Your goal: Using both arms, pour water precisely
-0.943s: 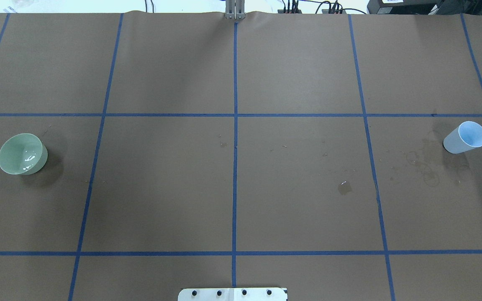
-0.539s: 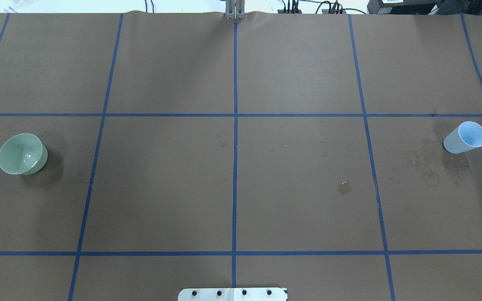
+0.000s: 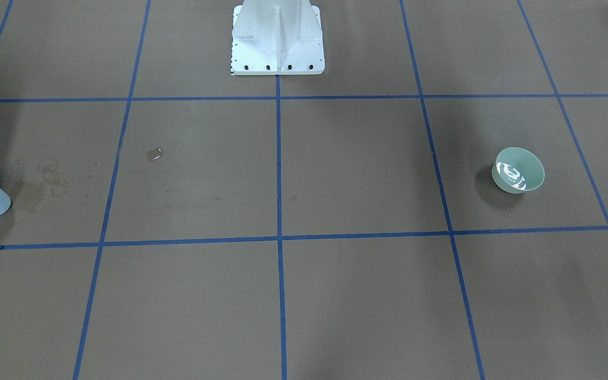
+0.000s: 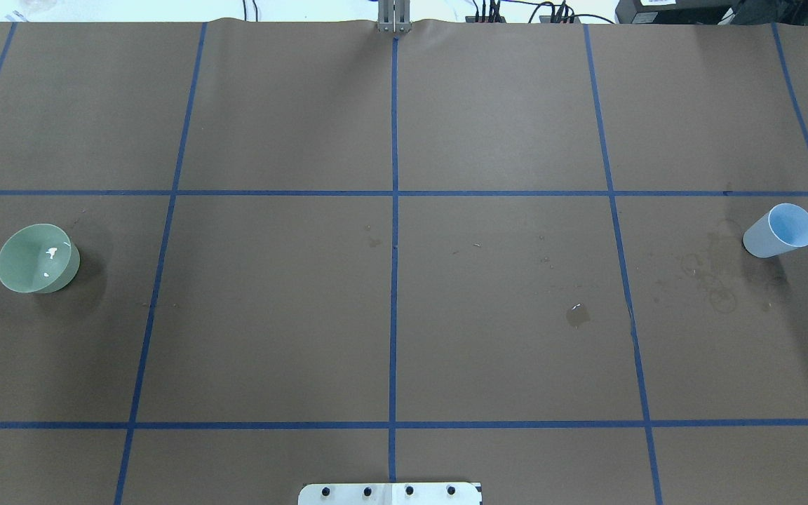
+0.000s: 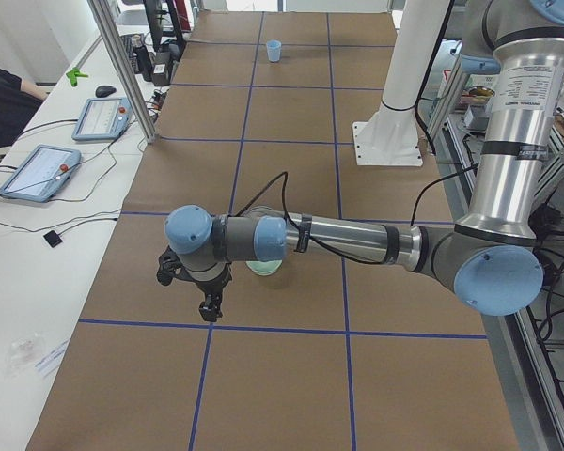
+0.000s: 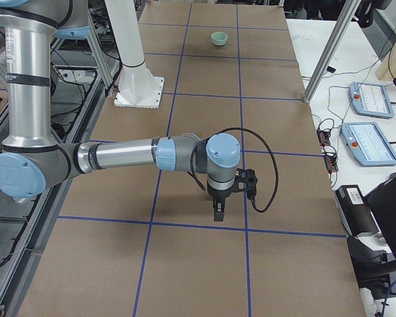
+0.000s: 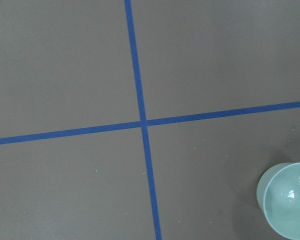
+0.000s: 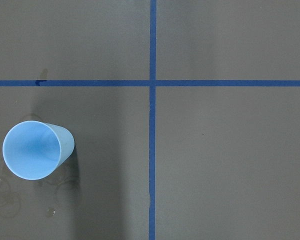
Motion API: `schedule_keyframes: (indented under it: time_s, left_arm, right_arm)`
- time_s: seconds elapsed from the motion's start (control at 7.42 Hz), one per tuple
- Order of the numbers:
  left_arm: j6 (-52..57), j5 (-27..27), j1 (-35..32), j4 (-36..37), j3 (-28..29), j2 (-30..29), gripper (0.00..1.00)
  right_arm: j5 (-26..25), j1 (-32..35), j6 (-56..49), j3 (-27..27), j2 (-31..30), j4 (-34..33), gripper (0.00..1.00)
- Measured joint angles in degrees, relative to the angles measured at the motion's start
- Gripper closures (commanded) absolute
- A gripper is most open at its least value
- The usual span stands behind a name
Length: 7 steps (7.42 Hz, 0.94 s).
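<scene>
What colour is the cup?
Light blue; the cup shows best in the right wrist-mounted view.

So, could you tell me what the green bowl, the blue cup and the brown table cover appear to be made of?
Green bowl: probably glazed ceramic or glossy plastic; sharp white glints inside, perhaps partly from water.
Blue cup: likely matte plastic or paper; thin rim, no highlights.
Table cover: matte brown paper; rippled far edge, dried stain rings.
</scene>
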Motion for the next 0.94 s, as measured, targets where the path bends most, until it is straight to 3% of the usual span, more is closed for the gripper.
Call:
schedule_keyframes:
  time_s: [0.4,0.94]
  left_arm:
    - [-0.03,0.50,-0.15,-8.38,-0.29,4.40,0.00]
    - [-7.32,3.59,1.52,-10.24,-1.97,4.51,0.00]
  right_arm:
    - [-0.19,-0.02,0.17,-1.67,-0.37,1.32,0.01]
    - [-0.26,-0.16,2.17,-2.26,-1.41,1.58,0.01]
